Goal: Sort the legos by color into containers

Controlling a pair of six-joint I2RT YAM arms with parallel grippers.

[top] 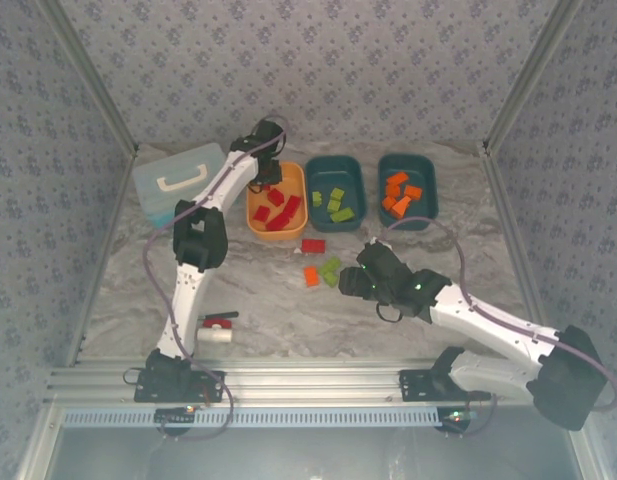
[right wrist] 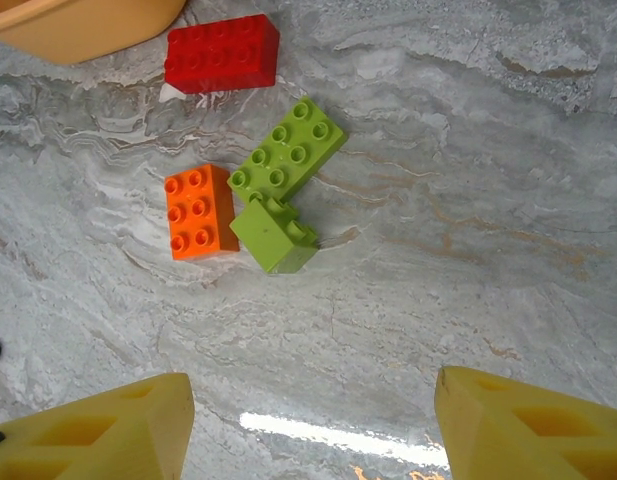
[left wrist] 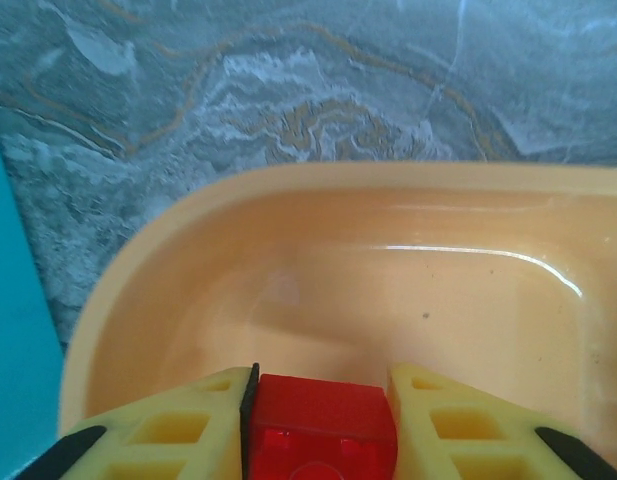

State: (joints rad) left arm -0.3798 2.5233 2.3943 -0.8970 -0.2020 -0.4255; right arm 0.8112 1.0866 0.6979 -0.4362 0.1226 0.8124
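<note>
A grey marble-patterned tabletop (top: pixel 288 310) is seen from above. Three shallow plastic tubs are lined up near its far edge: an orange tub (top: pixel 253 222) with red bricks in it, a middle dark teal tub (top: pixel 333 170) with lime green bricks, and a right dark teal tub (top: pixel 408 165) with orange bricks. The left gripper (left wrist: pixel 321 385) is held over the orange tub, its yellow fingers closed on a small red plastic brick (left wrist: pixel 321 430). The right gripper (right wrist: pixel 308 420) is spread wide above the middle of the tabletop. Four loose bricks lie there. A long lime green brick (right wrist: pixel 287 150) and a small lime green brick (right wrist: pixel 275 235) are touching, an orange brick (right wrist: pixel 199 211) lies just beside them, and a red brick (right wrist: pixel 221 52) lies nearer the orange tub. A light blue case (top: pixel 178 180) sits at the far left corner.
</note>
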